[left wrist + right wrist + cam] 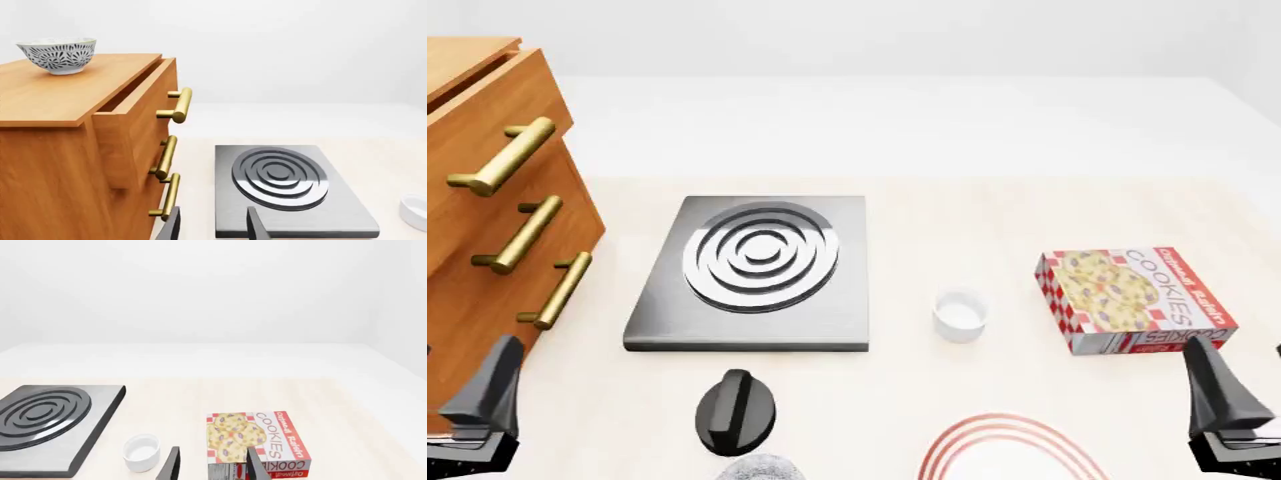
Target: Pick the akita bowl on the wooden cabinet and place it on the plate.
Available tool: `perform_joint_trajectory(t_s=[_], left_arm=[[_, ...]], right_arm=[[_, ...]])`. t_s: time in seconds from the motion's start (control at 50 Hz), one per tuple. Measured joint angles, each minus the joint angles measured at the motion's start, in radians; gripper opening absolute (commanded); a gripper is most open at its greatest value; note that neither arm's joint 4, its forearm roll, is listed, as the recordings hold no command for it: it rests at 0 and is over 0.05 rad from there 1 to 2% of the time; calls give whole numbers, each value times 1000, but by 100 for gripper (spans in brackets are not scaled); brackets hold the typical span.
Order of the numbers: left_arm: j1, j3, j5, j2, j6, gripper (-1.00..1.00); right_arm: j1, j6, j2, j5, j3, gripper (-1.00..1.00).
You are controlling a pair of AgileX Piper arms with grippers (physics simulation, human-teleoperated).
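Observation:
The akita bowl (59,55), dark with a white lacy pattern, stands upright at the far end of the wooden cabinet's (60,150) top; the front view cuts it off. The cabinet (487,210) fills that view's left side, and its top drawer is pulled out a little. The plate (1014,450), white with red rings, lies at the near edge and is partly cut off. My left gripper (213,229) is open and empty, low beside the cabinet's front and well below the bowl. My right gripper (212,467) is open and empty, near the cookie box.
A grey square stove (754,265) with rings lies in the middle. A small white cup (960,315) and a cookie box (1134,298) sit to its right. A small black object (737,410) and a grey speckled thing (761,468) lie near the front edge. Brass handles (175,105) stick out.

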Motion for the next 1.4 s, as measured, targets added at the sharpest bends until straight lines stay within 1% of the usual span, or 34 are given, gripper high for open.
perform_joint_trajectory(t_s=[0.36,0.44,0.52,0.64,0.78,1.02,1.4], left_arm=[[10,0,0,12,14,100],[11,0,-10,30,9,100],[15,0,-23,42,25,100],[26,-13,-43,87,29,100],[27,-68,22,75,40,100],[15,-210,157,66,47,100],[4,-449,295,151,56,100]], right_arm=[[2,0,1,2,-2,100],[2,0,1,2,-2,100],[2,0,1,2,-2,100],[2,0,0,2,-2,100],[2,-1,0,3,-3,100],[3,-1,0,4,-4,100],[3,0,1,2,-2,100]])
